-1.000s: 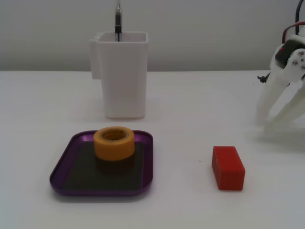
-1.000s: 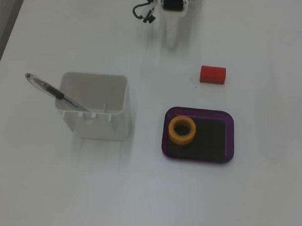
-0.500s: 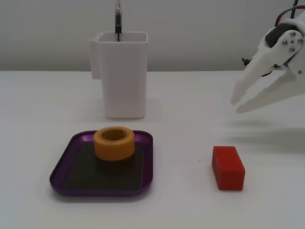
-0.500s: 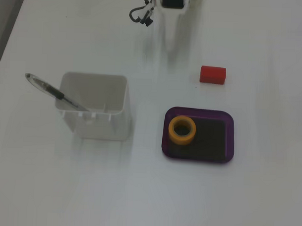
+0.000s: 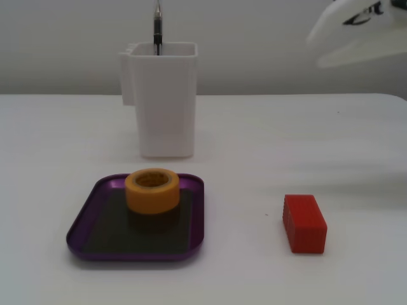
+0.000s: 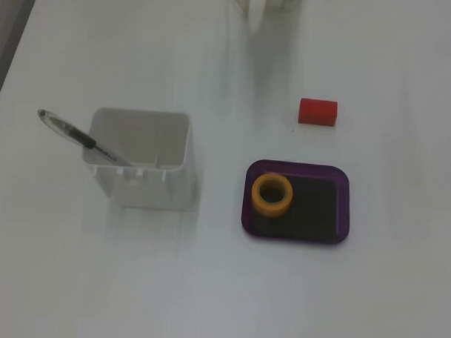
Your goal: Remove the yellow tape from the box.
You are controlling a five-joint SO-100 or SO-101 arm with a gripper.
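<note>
Your end effector (image 5: 313, 49) hangs nearly closed at 1 o'clock, yellow tape (image 5: 152, 190) sitting in the box (image 5: 194, 216).

In a fixed view, tape (image 5: 152, 190) sits in box (image 5: 137, 244), block (image 5: 304, 223) right.

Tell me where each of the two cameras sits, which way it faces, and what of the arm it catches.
A fixed view: low at the table's edge, facing level across it; the nearly closed gripper hangs blurred at upper right.
A fixed view: high above, looking straight down; only a blurred bit of the gripper shows at the top edge.
Both fixed views share the tape in the tray, the red block, and the white container with a pen.
</note>
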